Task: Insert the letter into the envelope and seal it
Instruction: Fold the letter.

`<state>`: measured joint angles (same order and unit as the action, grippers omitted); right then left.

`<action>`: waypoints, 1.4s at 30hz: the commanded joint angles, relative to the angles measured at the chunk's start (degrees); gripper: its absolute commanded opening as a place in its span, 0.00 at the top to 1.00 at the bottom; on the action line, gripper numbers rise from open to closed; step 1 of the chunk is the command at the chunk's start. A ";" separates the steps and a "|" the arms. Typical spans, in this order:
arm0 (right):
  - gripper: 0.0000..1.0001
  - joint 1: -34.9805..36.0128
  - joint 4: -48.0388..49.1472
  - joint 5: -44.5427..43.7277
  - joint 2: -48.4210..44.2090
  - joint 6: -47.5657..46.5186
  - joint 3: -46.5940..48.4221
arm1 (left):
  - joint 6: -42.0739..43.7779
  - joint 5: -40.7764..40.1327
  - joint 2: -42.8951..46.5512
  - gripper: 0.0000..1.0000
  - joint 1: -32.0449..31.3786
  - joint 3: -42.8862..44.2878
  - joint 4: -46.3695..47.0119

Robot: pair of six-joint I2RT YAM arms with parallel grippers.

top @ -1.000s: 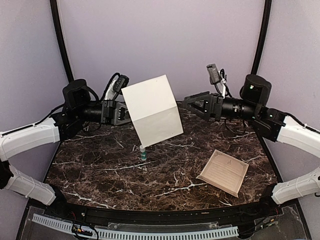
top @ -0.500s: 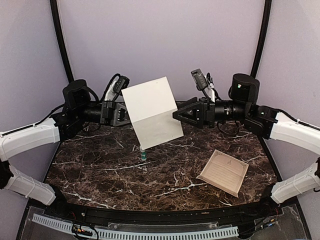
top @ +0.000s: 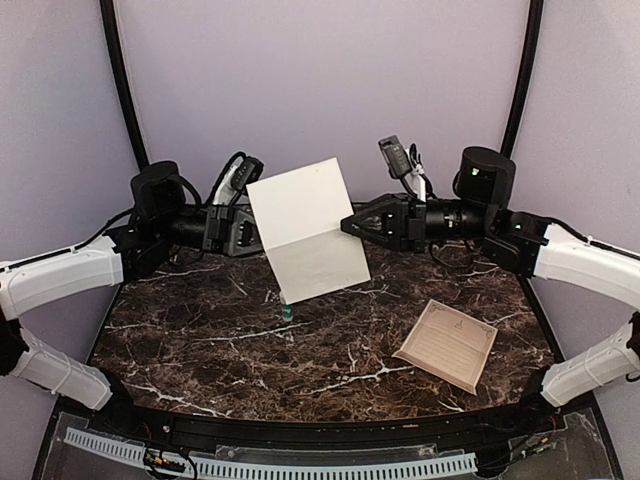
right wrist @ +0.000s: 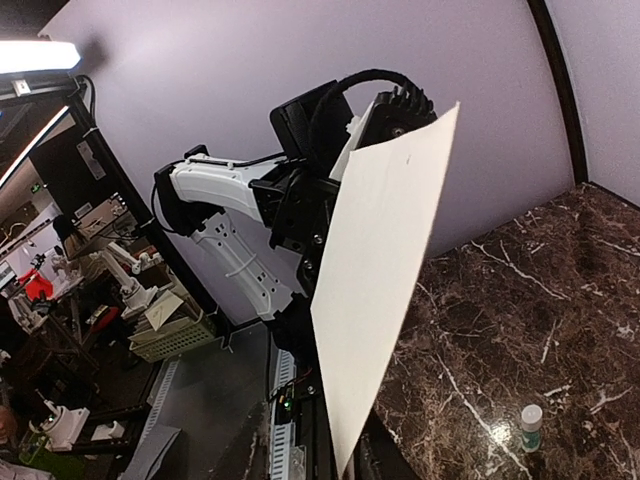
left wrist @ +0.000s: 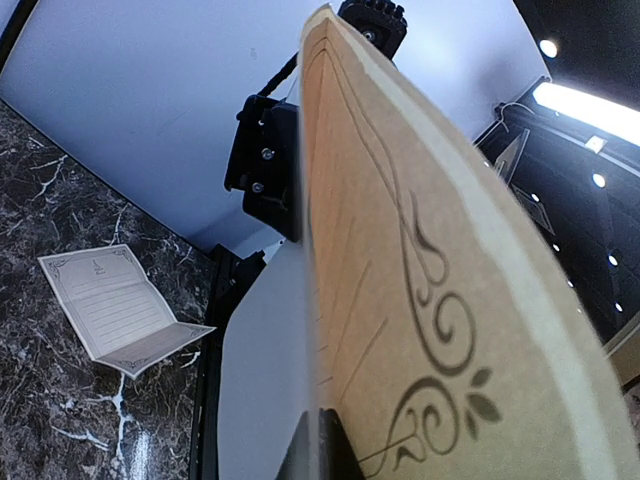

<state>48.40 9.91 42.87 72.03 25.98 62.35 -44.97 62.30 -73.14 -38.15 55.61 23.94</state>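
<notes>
Just moved in: right tool [top: 350, 225] at right edge of envelope [top: 305, 230], jaws narrowing, cannot tell if gripping. Clenched on its left edge: left tool [top: 250, 232], holding it upright in air. Flat on desk [top: 200, 330]: letter [top: 447, 345], not inserted.

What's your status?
Left claw shut on envelope, held aloft. Right claw at its other edge, grip unclear. Letter on table. Small bottle below envelope.

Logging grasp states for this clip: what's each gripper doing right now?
Left gripper: closed on the envelope, holding it up.
Right gripper: at the envelope's other edge; grip cannot be told.
</notes>
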 commanded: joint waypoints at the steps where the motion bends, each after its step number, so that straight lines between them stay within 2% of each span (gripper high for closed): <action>1: 0.79 0.46 3.54 1.27 1.16 0.78 -0.34 | 1.30 1.18 0.67 1.00 -0.21 -0.82 1.22; 5: 0.96 0.47 3.01 0.27 1.19 0.75 -0.45 | 1.77 0.59 0.76 1.00 -0.25 -0.29 0.69; 7: 1.00 0.46 1.97 -1.70 0.98 0.80 -0.28 | 2.21 0.44 0.93 0.97 -0.26 -0.17 0.35; 8: 1.00 0.39 1.20 -3.54 0.70 0.75 -0.26 | 2.45 0.22 1.23 0.87 -0.26 -0.36 0.34; 9: 1.00 0.25 0.67 -5.33 0.20 0.83 -0.50 | 2.96 -0.38 1.51 0.81 -0.26 -0.52 0.42; 10: 1.00 0.04 0.49 -6.70 -0.48 0.87 -0.88 | 3.18 -0.89 2.39 0.68 -0.19 -0.93 0.65; 14: 1.00 -1.37 3.31 -10.99 -4.12 2.75 -4.20 | 3.93 -4.19 6.47 0.37 -0.16 -3.40 3.81; 17: 1.00 -1.73 5.59 -12.11 -5.76 3.96 -6.21 | 3.18 -4.58 9.17 0.22 -0.14 -5.34 7.27; 19: 1.00 -1.73 6.72 -11.38 -5.96 4.45 -6.73 | 3.76 -5.04 9.77 0.18 -0.19 -5.50 6.70; 23: 1.00 -1.68 7.75 -8.45 -5.11 4.80 -6.38 | 5.64 -7.32 9.20 0.16 -0.34 -5.33 2.32; 27: 1.00 -1.56 9.89 -6.84 -5.15 5.20 -7.03 | 9.37 -13.55 9.36 0.15 -1.28 -5.17 -3.54; 31: 1.00 -1.12 11.32 -6.10 -5.43 5.44 -7.28 | 7.92 -14.74 8.57 0.12 -2.59 -6.53 0.38; 35: 1.00 -0.98 12.39 -6.34 -5.35 6.30 -7.53 | 10.71 -14.95 5.60 0.11 -6.09 -4.45 -0.88; 37: 1.00 -0.94 12.65 -6.70 -5.25 6.74 -7.47 | 11.97 -14.37 4.41 0.15 -7.65 -3.18 -0.98; 39: 1.00 -0.94 13.55 -6.99 -5.42 7.24 -7.83 | 12.28 -13.61 3.58 0.24 -8.10 -2.08 -0.56; 42: 1.00 -0.94 14.55 -7.68 -5.50 8.12 -8.20 | 12.56 -13.68 3.05 0.45 -8.16 -1.42 0.26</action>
<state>47.22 20.16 35.97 66.92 32.42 54.96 -34.54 48.12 -70.48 -46.15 51.62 22.33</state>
